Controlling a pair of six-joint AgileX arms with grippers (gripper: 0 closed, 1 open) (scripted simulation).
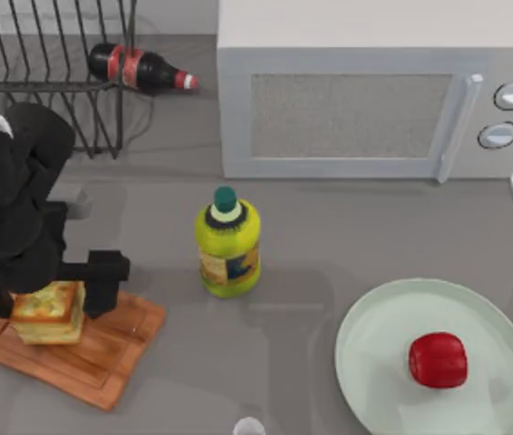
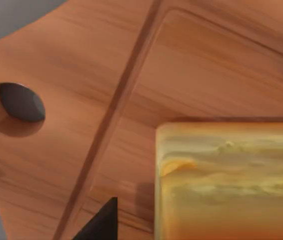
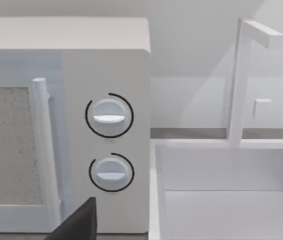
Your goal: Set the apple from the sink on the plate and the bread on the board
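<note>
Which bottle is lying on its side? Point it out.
The dark bottle with the red label, lying by the wire rack at the back left. The yellow-green bottle with the green cap stands upright mid-table.

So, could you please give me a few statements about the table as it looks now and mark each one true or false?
1. The apple lies on the plate. True.
2. The bread sits on the board. True.
3. The left gripper is over the microwave. False: it is at the bread on the board.
4. The yellow-green bottle lies on its side. False: it stands upright.
5. The dark red-labelled bottle stands on the plate. False: it lies by the wire rack.
</note>
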